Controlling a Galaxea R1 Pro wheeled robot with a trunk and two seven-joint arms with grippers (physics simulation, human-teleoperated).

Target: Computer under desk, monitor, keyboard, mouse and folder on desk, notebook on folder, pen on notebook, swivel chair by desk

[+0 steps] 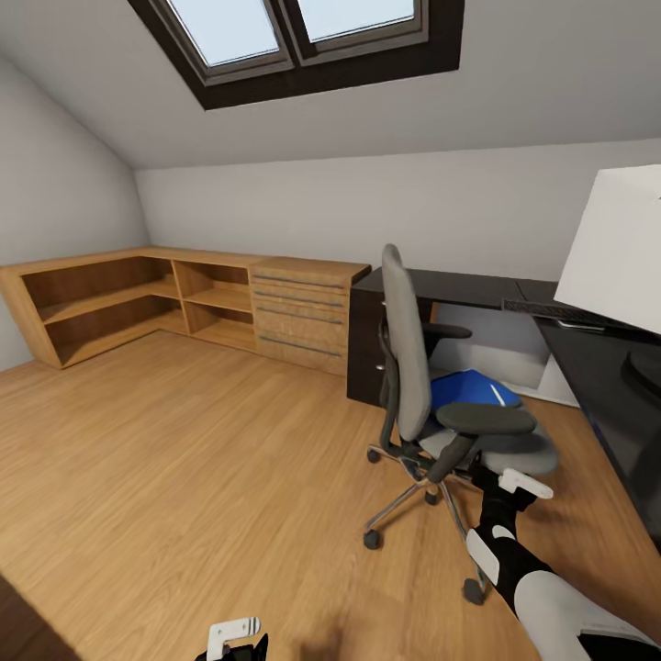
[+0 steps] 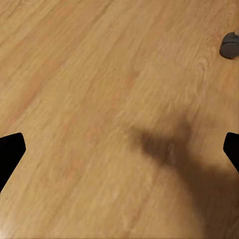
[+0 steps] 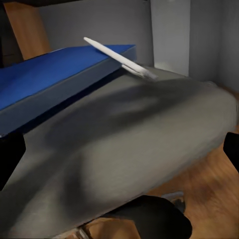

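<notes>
A: The folder step was in hand, I'd say. The right gripper (image 3: 119,149) hovered at the swivel chair (image 1: 408,358) seat's front edge, fingers spread wide, pinching nothing.

B: And the folder (image 3: 47,79)?

A: Flat on that seat, the pen (image 3: 119,57) lying across it. Next move called for sliding in under its edge.

B: Left gripper (image 2: 119,149)?

A: Spread too, over bare floor (image 2: 89,74). The notebook I couldn't make out; the monitor (image 1: 610,248) was cut off beside the chair.

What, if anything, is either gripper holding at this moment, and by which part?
Nothing is held. The left gripper is open over bare floor. The right gripper is open too, facing the swivel chair seat, short of the folder and the pen on it.
</notes>
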